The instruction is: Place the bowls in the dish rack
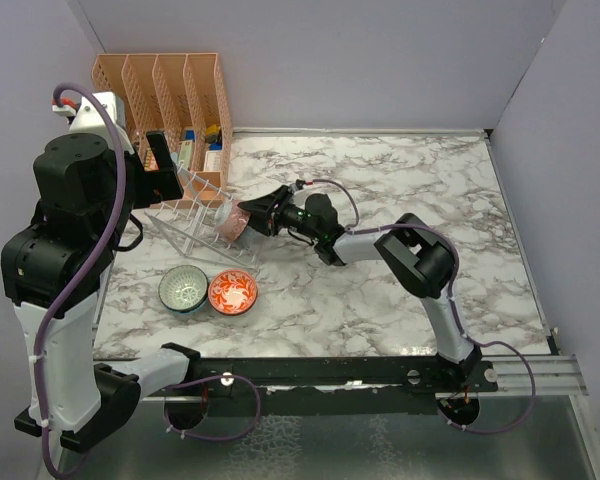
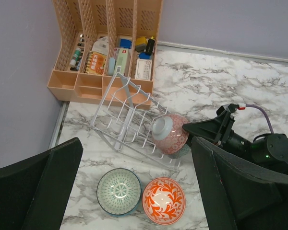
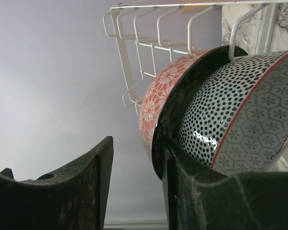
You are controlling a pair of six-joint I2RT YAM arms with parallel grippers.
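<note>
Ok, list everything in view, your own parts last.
Dish rack: one, white, left of table, before the organizer.
Grey-patterned and reddish bowls: two, on their sides among the rack's prongs.
Teal-green bowl: one, upright on the table, nearer than the rack.
Orange-red bowl: one, upright, right beside the teal one.
File organizer: one, orange, back-left corner, holding small bottles and boxes.
Table: one, white-grey marble.
Left jaws: one pair, black, open and empty, high over the table.
Right jaws: one pair, black, open around the racked reddish bowl's rim.
</note>
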